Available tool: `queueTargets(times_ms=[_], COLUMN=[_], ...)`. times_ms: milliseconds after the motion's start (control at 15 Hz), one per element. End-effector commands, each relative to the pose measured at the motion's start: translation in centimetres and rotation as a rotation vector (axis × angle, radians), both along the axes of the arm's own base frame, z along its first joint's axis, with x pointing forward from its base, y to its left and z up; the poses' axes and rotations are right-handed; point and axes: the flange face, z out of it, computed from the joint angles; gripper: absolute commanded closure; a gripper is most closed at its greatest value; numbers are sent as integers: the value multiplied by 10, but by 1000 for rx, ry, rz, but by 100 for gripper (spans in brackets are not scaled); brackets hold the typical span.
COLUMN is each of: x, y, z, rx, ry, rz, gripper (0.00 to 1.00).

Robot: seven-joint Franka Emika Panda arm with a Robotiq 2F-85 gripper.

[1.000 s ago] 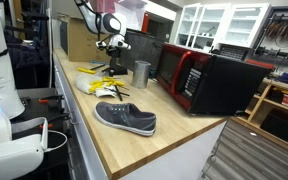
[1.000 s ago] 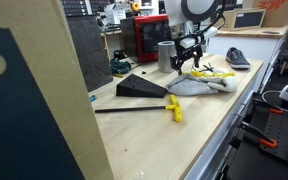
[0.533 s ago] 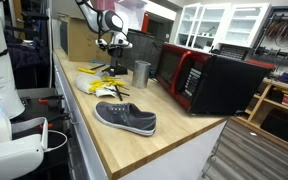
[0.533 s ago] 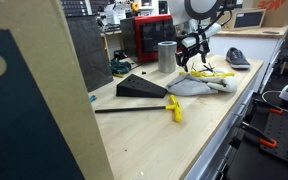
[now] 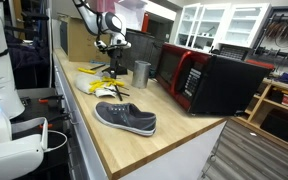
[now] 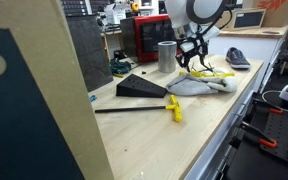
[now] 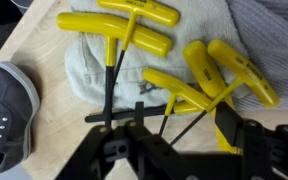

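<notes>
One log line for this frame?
gripper: open, above hex keys | hex keys: yellow T-handles, piled on cloth | shoe: beside cloth, untouched

In the wrist view the end effector (image 7: 169,140) is cut off by the bottom edge. Its dark body hides the lower shaft ends of the yellow T-handle keys (image 7: 174,90) under it. Left of it in that view, the shoe (image 7: 6,110) runs out past the frame's left edge. Beyond it to the right, the grey cloth (image 7: 274,30) is cropped at the corner. In one exterior view the jaws are too small to judge.
</notes>
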Motion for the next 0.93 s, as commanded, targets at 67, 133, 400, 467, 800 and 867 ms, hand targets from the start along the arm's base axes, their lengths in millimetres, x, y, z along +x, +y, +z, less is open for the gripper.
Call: queueTargets(times_ms=[67, 133, 400, 467, 800, 867], x=[-2, -3, -7, -7, -13, -14], y=[19, 22, 29, 30, 33, 33], z=[1, 1, 3, 3, -4, -5], rx=[-30, -29, -28, -33, -66, -78], ry=[-27, -27, -23, -21, -13, -12], rz=[6, 10, 30, 33, 48, 52], gripper=[64, 73, 99, 100, 57, 50])
